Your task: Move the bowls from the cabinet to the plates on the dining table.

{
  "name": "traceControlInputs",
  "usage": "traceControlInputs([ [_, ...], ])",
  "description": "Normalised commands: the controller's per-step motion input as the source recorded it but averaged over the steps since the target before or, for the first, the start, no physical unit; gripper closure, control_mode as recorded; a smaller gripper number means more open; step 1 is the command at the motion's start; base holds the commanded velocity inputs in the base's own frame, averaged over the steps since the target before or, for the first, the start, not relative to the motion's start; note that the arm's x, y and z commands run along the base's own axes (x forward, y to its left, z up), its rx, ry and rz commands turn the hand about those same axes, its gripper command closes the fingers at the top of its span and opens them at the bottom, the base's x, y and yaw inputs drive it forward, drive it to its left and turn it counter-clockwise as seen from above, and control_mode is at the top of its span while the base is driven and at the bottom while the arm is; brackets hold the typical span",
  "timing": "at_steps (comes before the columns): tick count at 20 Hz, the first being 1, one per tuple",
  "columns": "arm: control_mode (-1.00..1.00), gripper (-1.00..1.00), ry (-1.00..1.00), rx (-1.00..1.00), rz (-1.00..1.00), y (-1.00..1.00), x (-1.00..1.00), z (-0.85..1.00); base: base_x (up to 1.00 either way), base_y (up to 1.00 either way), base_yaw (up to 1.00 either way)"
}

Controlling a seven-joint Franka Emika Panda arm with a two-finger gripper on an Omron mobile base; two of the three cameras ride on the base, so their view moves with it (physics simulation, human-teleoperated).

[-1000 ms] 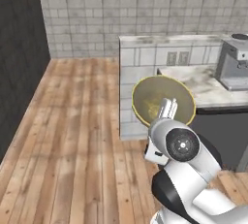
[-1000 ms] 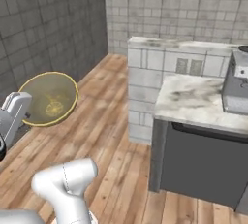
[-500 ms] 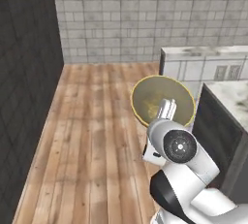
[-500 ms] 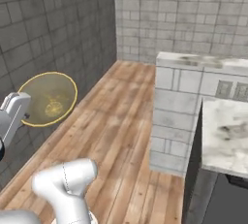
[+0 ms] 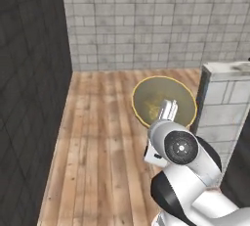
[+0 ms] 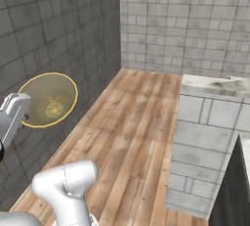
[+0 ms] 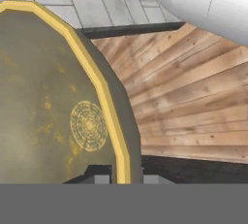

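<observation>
Above the wood floor (image 5: 97,137), claw (image 7: 125,178) pinching rim of olive-yellow bowl (image 5: 163,101), held up tilted on edge in the air, near grey tiled counter end (image 6: 205,122)

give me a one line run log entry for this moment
phase: carrying | gripper: shut on olive bowl, fingers clamping its rim | bowl: held on edge above wood floor | nearby: marble-topped block counter | plates: not reached
</observation>
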Motion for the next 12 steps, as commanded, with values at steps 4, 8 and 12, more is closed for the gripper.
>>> traceControlInputs([
  [4,1.00,1.00,0.00,0.00,0.00,0.00,0.00,0.00,1.00,0.34,-0.08],
  [8,1.00,1.00,0.00,0.00,0.00,0.00,0.00,0.00,1.00,0.16,-0.20],
  [12,1.00,1.00,0.00,0.00,0.00,0.00,0.00,0.00,1.00,0.13,-0.27],
])
